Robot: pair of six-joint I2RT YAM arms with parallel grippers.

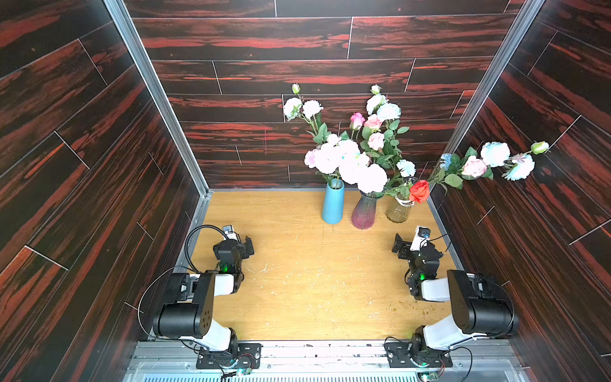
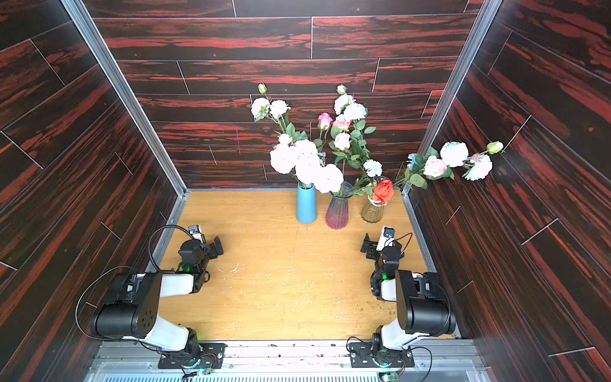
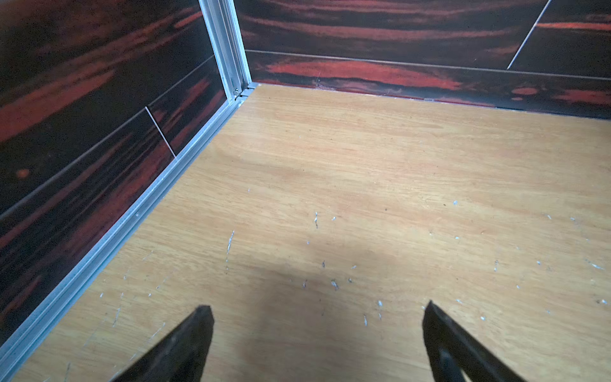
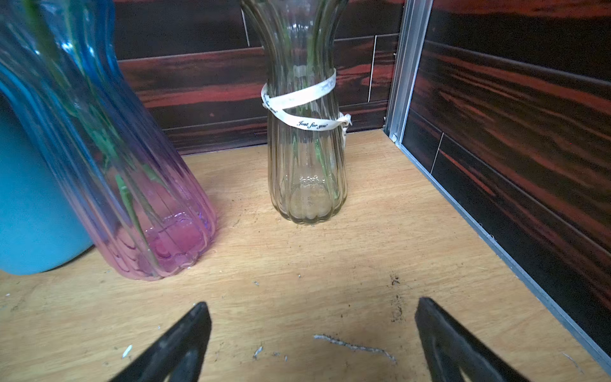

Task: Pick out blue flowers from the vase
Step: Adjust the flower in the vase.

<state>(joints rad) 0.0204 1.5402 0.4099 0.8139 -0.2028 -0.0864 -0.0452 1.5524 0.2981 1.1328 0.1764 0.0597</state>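
Observation:
Pale blue-white ruffled blue flowers (image 1: 495, 153) (image 2: 454, 153) lean far right on long stems out of the clear ribbed glass vase (image 1: 398, 208) (image 4: 307, 158) at the back right, together with a pink rose and a red rose (image 1: 419, 191). More blue flowers (image 1: 388, 111) stand higher among pink roses above the purple-pink glass vase (image 1: 363, 211) (image 4: 132, 185). My left gripper (image 1: 248, 246) (image 3: 317, 311) hangs open over bare table at the left. My right gripper (image 1: 398, 246) (image 4: 312, 306) is open and empty, low, a short way in front of the clear vase.
A solid blue vase (image 1: 333, 203) (image 4: 29, 215) holding pale pink carnations (image 1: 330, 158) stands left of the purple one. Dark red wood-pattern walls (image 1: 99, 165) close in the left, back and right sides. The wooden table (image 1: 314, 281) is scratched, with an aluminium rail (image 4: 496, 241) along its edge.

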